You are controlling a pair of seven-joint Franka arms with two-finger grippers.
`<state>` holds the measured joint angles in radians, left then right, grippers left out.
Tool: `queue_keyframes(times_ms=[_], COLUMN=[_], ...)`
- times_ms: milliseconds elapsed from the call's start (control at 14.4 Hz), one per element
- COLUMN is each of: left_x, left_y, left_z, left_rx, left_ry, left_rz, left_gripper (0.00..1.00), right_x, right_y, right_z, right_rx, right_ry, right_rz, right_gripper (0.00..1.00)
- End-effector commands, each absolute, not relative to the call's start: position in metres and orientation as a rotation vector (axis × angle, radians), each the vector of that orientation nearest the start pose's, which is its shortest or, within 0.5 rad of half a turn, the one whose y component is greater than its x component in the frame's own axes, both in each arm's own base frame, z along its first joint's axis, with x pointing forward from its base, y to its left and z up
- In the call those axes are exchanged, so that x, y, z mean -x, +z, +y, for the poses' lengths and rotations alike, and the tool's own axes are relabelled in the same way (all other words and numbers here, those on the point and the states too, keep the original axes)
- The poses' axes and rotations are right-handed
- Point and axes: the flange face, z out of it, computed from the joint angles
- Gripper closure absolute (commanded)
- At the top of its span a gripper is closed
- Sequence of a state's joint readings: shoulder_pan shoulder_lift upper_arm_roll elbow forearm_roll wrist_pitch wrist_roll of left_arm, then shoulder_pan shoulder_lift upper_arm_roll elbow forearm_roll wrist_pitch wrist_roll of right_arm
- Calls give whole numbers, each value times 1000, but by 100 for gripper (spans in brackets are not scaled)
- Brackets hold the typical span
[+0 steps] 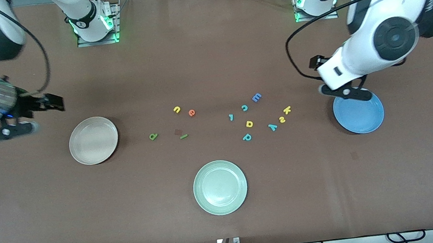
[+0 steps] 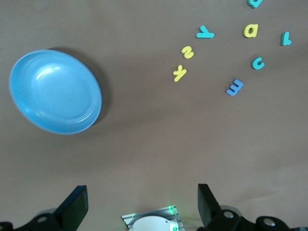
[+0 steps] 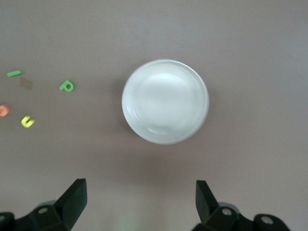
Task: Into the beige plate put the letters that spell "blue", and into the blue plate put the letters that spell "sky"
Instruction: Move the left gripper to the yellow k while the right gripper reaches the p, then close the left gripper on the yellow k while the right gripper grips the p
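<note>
The beige plate [image 1: 93, 140] [image 3: 165, 101] holds nothing; beside it lie the green b [image 1: 153, 136] [image 3: 67, 85], green l [image 1: 183, 136], yellow u [image 1: 177, 109] and orange e [image 1: 191, 113]. Toward the left arm's end sits the blue plate [image 1: 359, 113] [image 2: 55, 91], also bare, with the yellow k [image 1: 287, 109] [image 2: 179, 73], yellow s [image 1: 282, 119] [image 2: 187, 52] and teal y [image 1: 272, 127] [image 2: 205, 33] close by. My left gripper [image 1: 346, 94] [image 2: 143, 204] hangs open over the blue plate's rim. My right gripper [image 1: 8, 131] [image 3: 141, 199] hangs open over bare table beside the beige plate.
A pale green plate [image 1: 220, 186] sits nearest the front camera. Other letters lie mid-table: blue E [image 1: 256, 98], teal c [image 1: 244, 107], yellow a [image 1: 249, 124], teal p [image 1: 247, 137] and a small teal bar [image 1: 231, 117]. A brown patch [image 1: 178, 132] lies by the green l.
</note>
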<state>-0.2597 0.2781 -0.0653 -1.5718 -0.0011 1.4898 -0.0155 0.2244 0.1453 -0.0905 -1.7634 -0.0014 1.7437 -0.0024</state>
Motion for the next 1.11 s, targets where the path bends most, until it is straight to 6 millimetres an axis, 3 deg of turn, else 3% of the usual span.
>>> queue_keyframes(times_ms=[0,70,209,278,556,626,765,974,1043], left_x=[-579,-579,-578,-578,-572,-565,-543,-547,-548], left_y=[418,399,380,355,295,277,256,220,211], left_z=[-195,-188,-192,-196,-197,-203,-242,-250,-251], left_rx=[3012,3021,3007,2994,2940,2926,2849,2712,2709], left_ry=[536,508,481,504,306,291,276,182,162], left_rz=[547,570,750,805,1149,1185,1299,1415,1424], left_gripper=[0,0,0,0,0,0,0,0,0], right_x=[-557,-553,-557,-561,-569,-571,-577,-572,-572], right_y=[419,406,373,354,291,278,251,234,224], right_z=[138,154,178,184,213,214,219,241,239], right_rx=[3155,3167,3197,3211,3201,3189,3089,3060,3063], right_ry=[251,275,284,278,222,212,208,213,216], right_rz=[-299,-269,-135,-7,420,486,663,674,683], right_gripper=[0,0,0,0,0,0,0,0,7])
